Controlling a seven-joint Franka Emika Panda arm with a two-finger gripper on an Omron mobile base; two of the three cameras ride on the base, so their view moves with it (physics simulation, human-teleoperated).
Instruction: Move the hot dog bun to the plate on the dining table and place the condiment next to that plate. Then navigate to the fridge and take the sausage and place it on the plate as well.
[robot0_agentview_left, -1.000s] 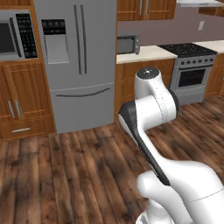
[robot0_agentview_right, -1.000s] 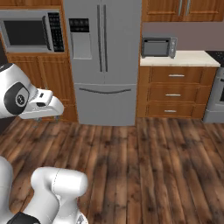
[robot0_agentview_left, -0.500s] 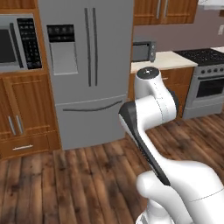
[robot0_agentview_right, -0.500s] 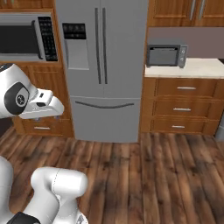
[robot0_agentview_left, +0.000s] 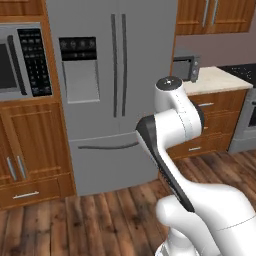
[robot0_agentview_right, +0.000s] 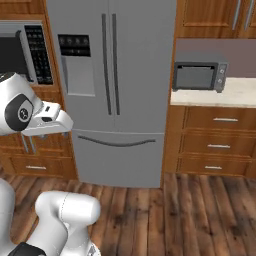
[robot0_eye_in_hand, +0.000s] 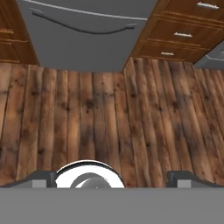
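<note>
Grey flat-front fridge w/ curved drawer handle, plank wood floor.

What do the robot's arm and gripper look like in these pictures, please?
The arm is glossy white with rounded, bulbous links, a dark grey band along one link and dark round joint caps. The gripper shows two small dark grey finger tips. No cables are visible.

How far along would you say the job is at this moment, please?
The bun and condiment steps cannot be judged from here. In hand: the approach, with the fridge close ahead, doors shut. Left: opening it and fetching the sausage; the gripper is open and empty over the wood floor.
</note>
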